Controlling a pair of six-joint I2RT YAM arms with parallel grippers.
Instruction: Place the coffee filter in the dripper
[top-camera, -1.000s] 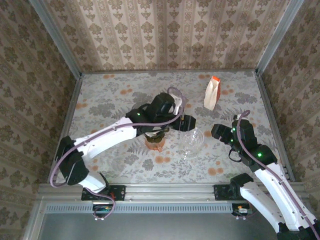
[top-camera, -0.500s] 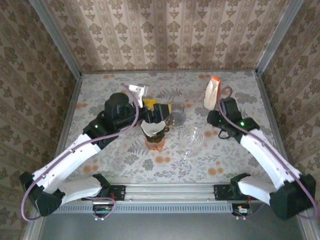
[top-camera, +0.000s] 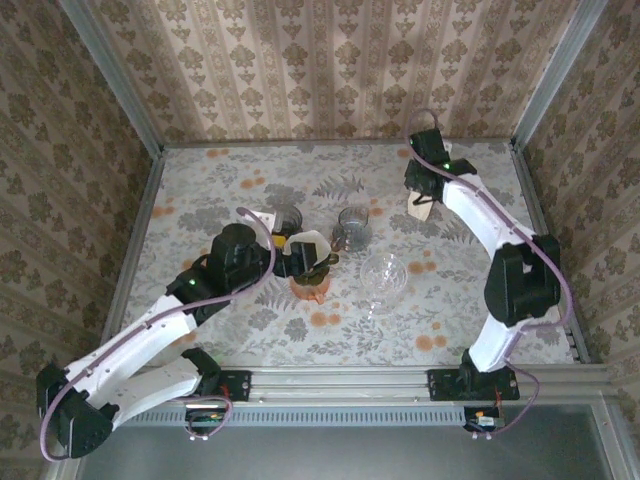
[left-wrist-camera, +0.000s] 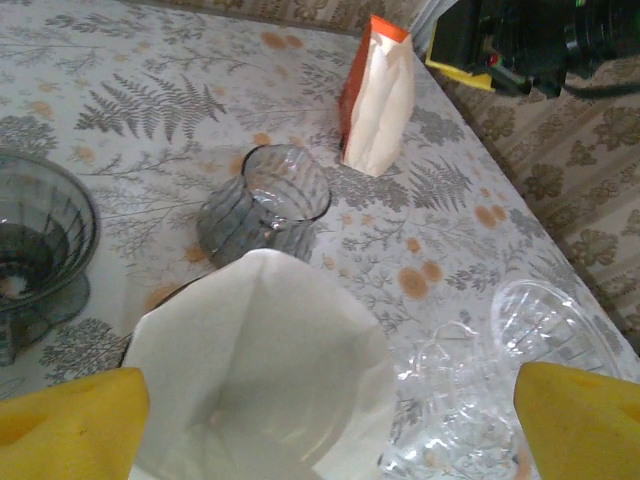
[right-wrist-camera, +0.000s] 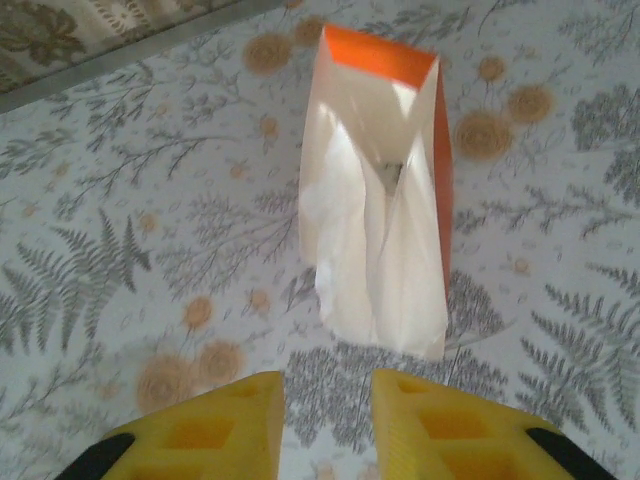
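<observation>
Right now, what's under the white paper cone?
A brown dripper sits under the paper filter. Its lower part peeks out in the top view. The filter covers its inside, so I can't see in there.

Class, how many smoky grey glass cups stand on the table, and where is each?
2. The left grey cup stands behind and left of the filter-lined dripper. The right grey cup stands behind and right of it, toward the paper bag. The arms may hide others.
</observation>
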